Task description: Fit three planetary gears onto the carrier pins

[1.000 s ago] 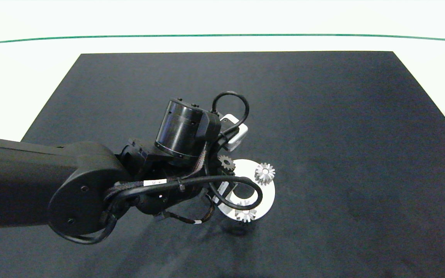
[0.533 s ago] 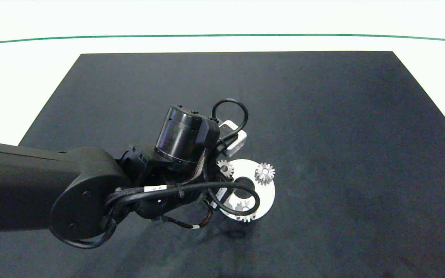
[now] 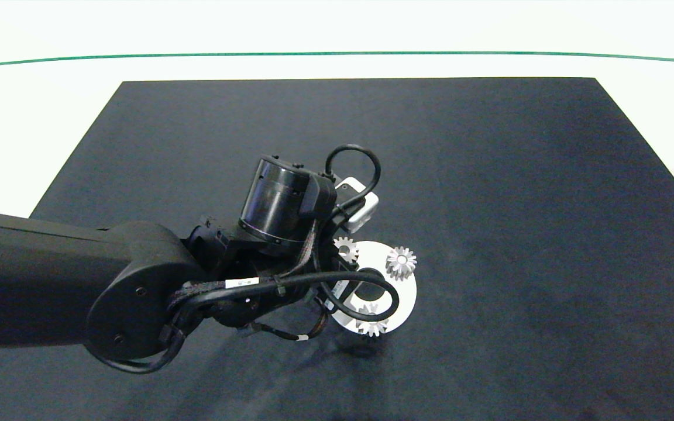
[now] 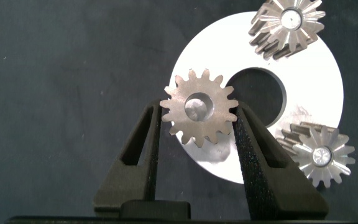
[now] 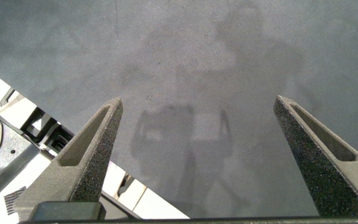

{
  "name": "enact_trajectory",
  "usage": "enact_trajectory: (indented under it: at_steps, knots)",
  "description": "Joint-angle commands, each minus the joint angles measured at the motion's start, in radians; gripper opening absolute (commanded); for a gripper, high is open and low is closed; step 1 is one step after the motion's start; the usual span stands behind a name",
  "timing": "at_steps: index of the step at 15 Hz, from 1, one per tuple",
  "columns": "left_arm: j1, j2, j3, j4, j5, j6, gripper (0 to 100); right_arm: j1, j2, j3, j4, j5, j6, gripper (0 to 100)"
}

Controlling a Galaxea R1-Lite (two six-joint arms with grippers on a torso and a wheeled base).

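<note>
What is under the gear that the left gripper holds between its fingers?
Under the held gear, clamped in the left gripper, lies the rim of the white disc beside its centre hole. Something pale shows in the bore, perhaps a pin; whether the gear is seated is hidden.

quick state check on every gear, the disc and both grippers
Third gear: gripped between the left fingers, over the disc's edge; seating cannot be told.
Far gear: seated on its pin on the disc.
Near gear: seated on its pin, partly behind a cable.
Disc: flat on the mat.
Left gripper: shut on the third gear.
Right gripper: open, empty, above bare mat.
</note>
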State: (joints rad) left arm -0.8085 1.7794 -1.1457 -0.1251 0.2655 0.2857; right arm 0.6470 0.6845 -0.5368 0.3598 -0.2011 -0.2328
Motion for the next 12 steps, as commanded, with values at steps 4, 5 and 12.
enact_trajectory:
  at_steps: [4, 5, 12]
  knots:
    - [0.009, 0.008, 0.014, -0.005, -0.015, 0.006, 0, 0.005, 0.000, 0.000, 0.004, -0.001, 0.000, 100]
    - [0.011, 0.006, 0.012, -0.005, -0.015, 0.007, 0, 0.006, 0.000, 0.000, 0.004, -0.001, 0.000, 100]
    - [0.026, -0.009, 0.018, -0.005, -0.020, 0.009, 0, 0.006, 0.000, 0.003, 0.004, -0.001, 0.000, 100]
